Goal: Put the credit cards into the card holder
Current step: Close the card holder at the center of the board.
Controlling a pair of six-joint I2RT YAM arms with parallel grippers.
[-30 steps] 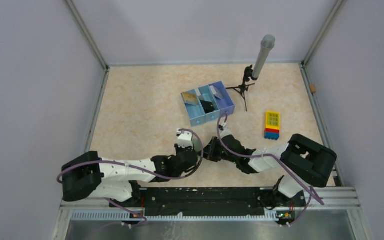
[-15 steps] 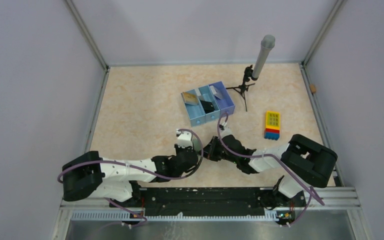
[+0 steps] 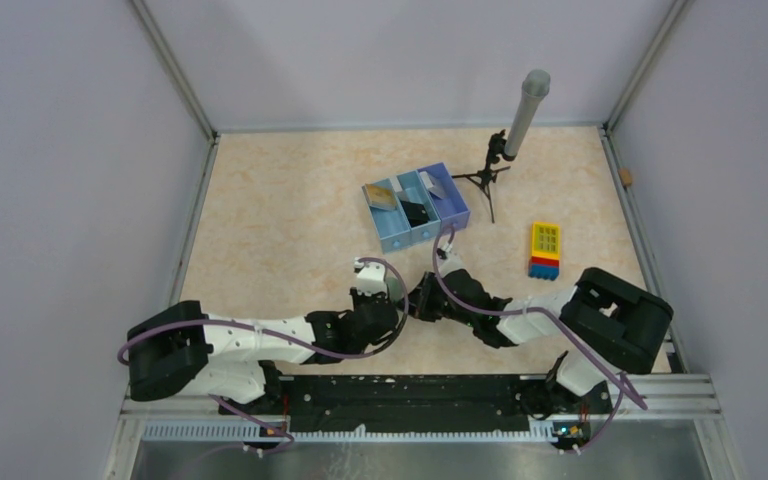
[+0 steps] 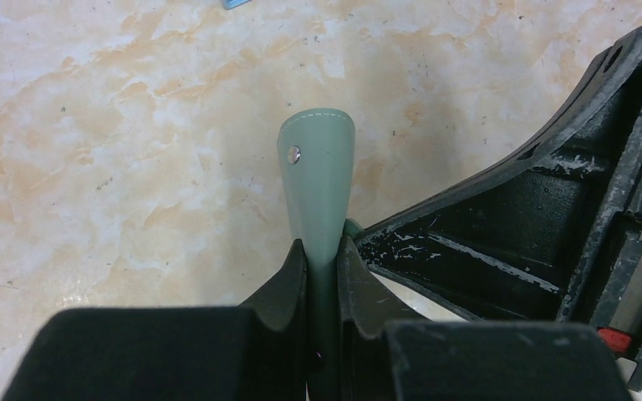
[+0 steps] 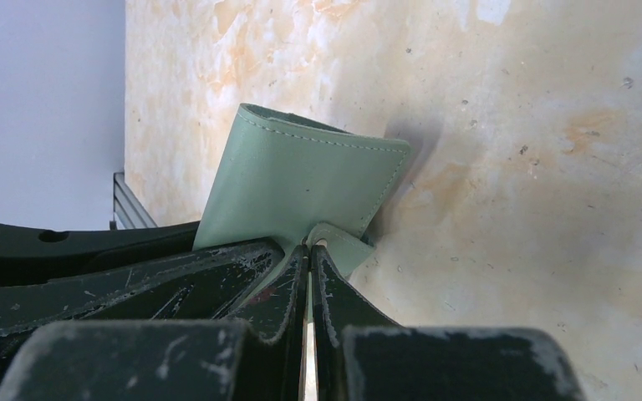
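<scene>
The card holder [image 4: 318,184] is a grey-green folded wallet, held just above the marbled table between both arms. My left gripper [image 4: 322,251] is shut on its edge, with the snap stud showing above the fingertips. My right gripper [image 5: 310,249] is shut on the card holder's [image 5: 301,188] small closing tab. In the top view the two grippers meet near the table's front middle, left gripper [image 3: 392,305] and right gripper [image 3: 420,298], and the wallet is mostly hidden between them. The credit cards [image 3: 383,197] lie in the blue tray [image 3: 400,240] behind.
The blue three-compartment tray holds a gold card, a black item [image 3: 416,212] and a silvery item [image 3: 437,184]. A small tripod with a grey cylinder [image 3: 508,150] stands behind it on the right. A yellow, red and blue brick stack [image 3: 545,250] sits to the right.
</scene>
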